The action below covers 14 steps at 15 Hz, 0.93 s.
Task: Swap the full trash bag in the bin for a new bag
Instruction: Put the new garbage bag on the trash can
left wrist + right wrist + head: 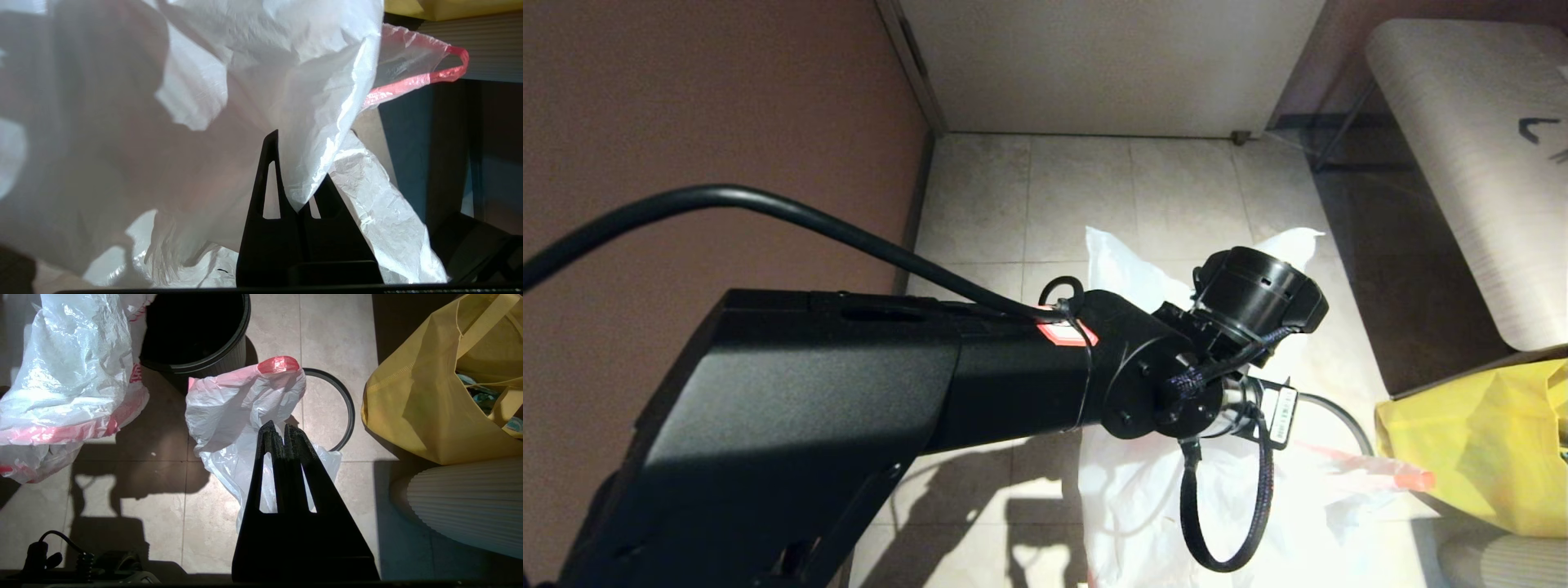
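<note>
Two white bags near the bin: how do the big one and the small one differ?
The big bag is bulky and spread wide; the small bag is a flatter crumpled heap. The left hand pinches the big bag; the small bag lies loose on the floor, partly over the grey hoop. Both are white plastic with red drawstring edges.

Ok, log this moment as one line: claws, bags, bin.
left claw: shut on white bag | right claw: shut, empty, above second white bag on floor | bin: no bag inside | hoop: off, on floor
</note>
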Available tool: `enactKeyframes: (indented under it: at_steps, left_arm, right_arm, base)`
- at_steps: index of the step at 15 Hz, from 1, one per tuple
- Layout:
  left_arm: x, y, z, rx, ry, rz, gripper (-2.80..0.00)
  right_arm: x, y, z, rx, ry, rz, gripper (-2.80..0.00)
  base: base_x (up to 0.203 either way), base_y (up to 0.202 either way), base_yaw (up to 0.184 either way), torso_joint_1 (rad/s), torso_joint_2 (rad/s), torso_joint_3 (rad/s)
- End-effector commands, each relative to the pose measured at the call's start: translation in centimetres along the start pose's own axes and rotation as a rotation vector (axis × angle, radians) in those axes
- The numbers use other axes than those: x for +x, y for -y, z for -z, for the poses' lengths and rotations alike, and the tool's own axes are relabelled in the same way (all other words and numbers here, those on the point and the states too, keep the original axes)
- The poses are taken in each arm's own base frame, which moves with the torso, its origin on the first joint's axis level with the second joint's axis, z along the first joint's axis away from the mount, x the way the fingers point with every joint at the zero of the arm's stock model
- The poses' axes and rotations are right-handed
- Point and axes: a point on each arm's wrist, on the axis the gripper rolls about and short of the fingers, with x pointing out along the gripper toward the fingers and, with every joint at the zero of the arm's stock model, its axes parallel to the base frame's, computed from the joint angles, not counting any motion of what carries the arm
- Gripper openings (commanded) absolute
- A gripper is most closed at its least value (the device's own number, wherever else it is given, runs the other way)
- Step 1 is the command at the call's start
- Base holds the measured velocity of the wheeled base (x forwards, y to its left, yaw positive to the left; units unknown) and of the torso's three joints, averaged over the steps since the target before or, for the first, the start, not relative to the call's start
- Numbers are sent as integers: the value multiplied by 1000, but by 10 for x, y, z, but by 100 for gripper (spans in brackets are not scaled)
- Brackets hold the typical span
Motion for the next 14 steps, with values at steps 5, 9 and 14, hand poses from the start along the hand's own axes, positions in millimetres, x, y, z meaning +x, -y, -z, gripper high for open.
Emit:
enactKeyframes:
  at_steps: [5, 9, 14]
  left_arm:
    - [22, -14, 4, -21, -9, -30, -280]
    - [95, -73, 15, -19, 78, -116, -280]
    - [165, -119, 43, 131, 197, -168, -280]
  right_arm:
    - [0, 0, 0, 0, -2, 0, -280]
    - [0, 0, 0, 0, -2, 0, -280]
    - [0, 0, 0, 0, -1, 0, -280]
  base:
    - [0, 0, 0, 0, 0, 0]
    - [0, 0, 0, 0, 0, 0]
    - [0, 0, 0, 0, 0, 0]
